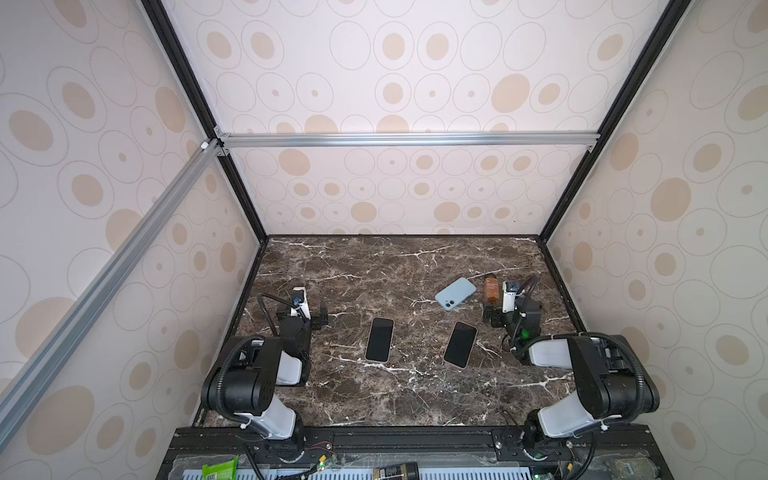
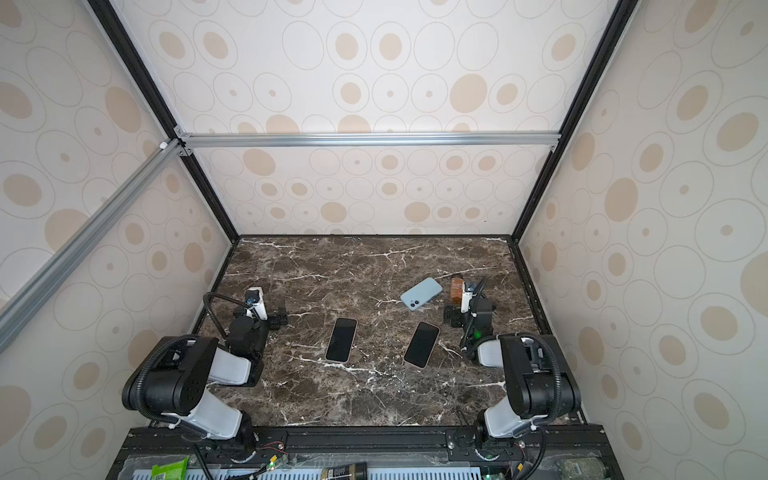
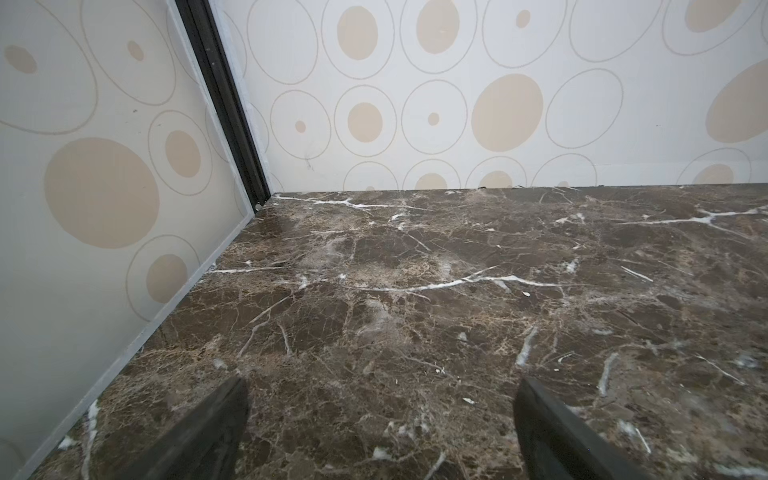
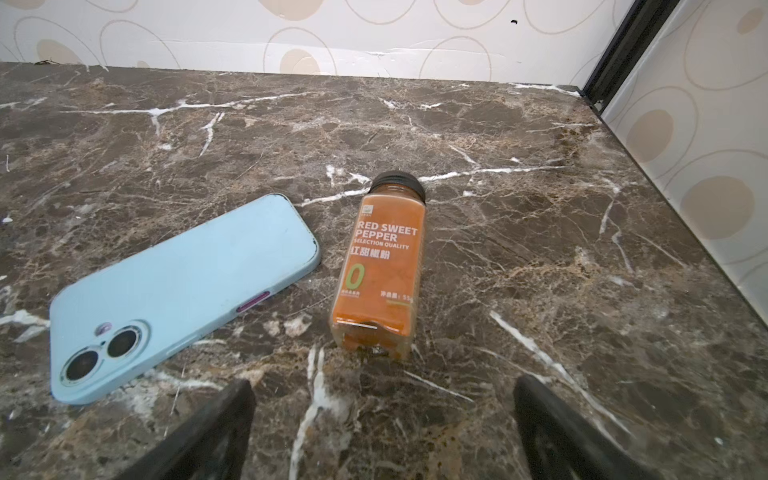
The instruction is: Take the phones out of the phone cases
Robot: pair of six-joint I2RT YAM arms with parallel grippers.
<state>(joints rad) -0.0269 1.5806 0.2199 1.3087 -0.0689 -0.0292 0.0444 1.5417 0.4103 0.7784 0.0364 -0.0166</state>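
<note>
Both claws are spread wide and empty: my left claw (image 3: 380, 386) over bare desk (image 3: 415, 270), my right claw (image 4: 382, 386) just short of the pepper bottle (image 4: 382, 266). The blue-cased phone (image 4: 183, 291) lies face down beside that bottle. A second phone (image 1: 380, 339) and a third phone (image 1: 460, 344) lie face up mid-desk. I'd come in low on the blue one, clear of the bottle, pin one edge and peel a case corner.

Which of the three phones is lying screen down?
The light blue phone by the red sweet pepper bottle: camera lenses up. The left dark phone and right dark phone show their screens.
</note>
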